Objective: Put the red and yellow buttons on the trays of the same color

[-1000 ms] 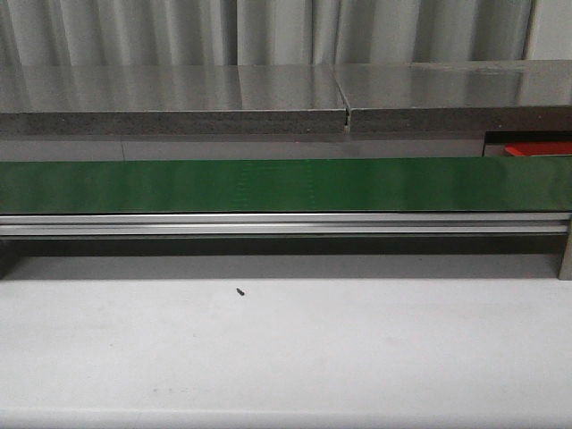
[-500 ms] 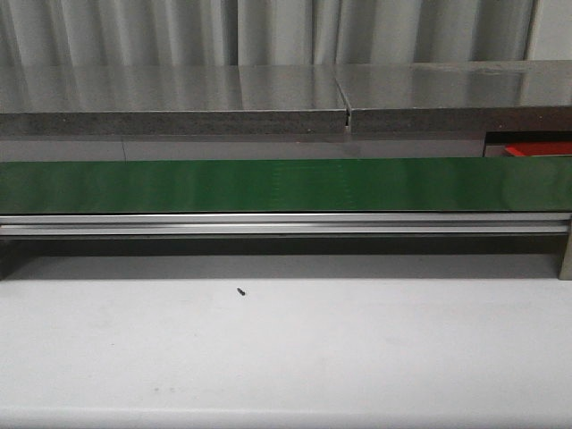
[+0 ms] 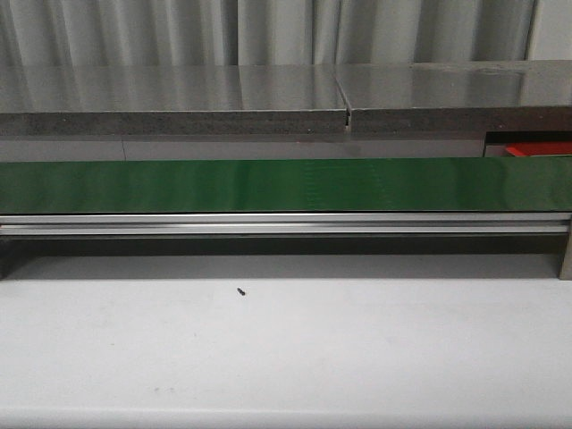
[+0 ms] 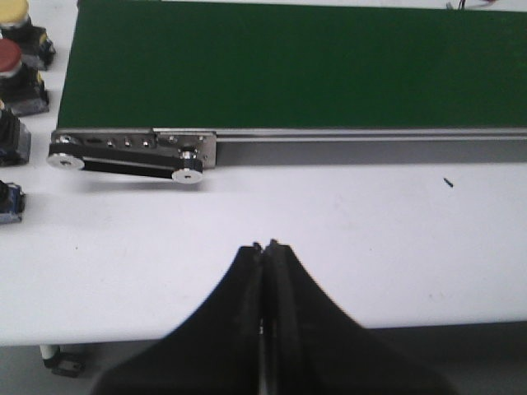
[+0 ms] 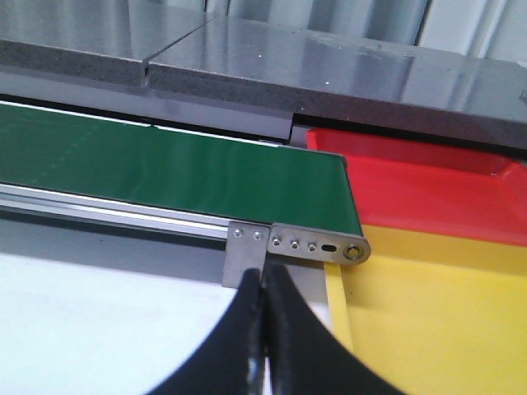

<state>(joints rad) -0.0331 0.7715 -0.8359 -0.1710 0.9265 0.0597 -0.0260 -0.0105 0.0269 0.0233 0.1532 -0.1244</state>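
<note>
While both claws close, belt [image 3: 286, 185] lies bare.

Green belt [image 3: 286, 185]; red tray [image 5: 412, 181]; yellow tray [image 5: 428, 313]; possibly grey bench [image 3: 179, 89].

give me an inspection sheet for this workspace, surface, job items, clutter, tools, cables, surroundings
Surface: white table, bare except for a small dark speck.
Job's things: green conveyor belt with nothing on it; red button and yellow button beside the belt's end; red tray and yellow tray at the other end, nothing in the parts shown.
Clutter: two darker button units.
Grippers: left tool shut, empty; right tool shut, empty.
Cables: nothing seen.
Surroundings: grey shelf, pale curtain.
</note>
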